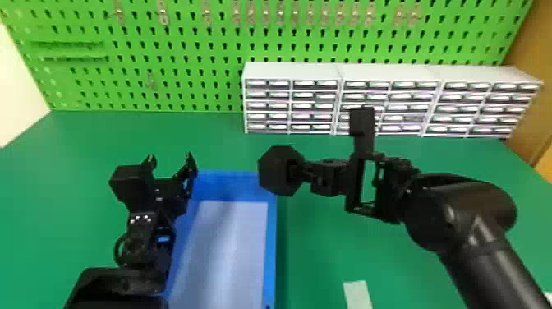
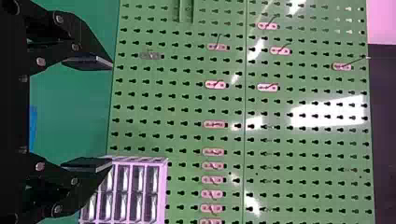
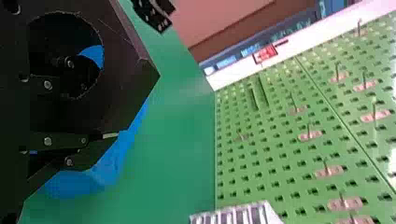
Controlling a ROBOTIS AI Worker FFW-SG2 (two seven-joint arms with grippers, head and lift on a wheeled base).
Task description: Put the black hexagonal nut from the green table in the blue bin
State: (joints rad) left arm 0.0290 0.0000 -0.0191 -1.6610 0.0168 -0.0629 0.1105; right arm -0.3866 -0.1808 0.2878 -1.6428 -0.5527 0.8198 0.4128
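Observation:
The black hexagonal nut [image 1: 276, 170] is up at the far right corner of the blue bin [image 1: 270, 246] in the head view, with my right gripper [image 1: 296, 171] shut on it. Close up in the right wrist view, the nut [image 3: 125, 88] covers part of my right gripper [image 3: 88, 100], and blue bin wall [image 3: 109, 163] shows past it. Over the bin's left side, my left gripper [image 1: 170, 162] stands open with nothing held. Its two fingers are wide apart in the left wrist view, where the left gripper [image 2: 112, 114] faces the pegboard.
White drawer cabinets [image 1: 291, 72] stand at the back right of the green table [image 1: 320, 254], against a green pegboard [image 1: 185, 49] with metal hooks. A pale strip [image 1: 357, 294] lies near the front edge, right of the bin.

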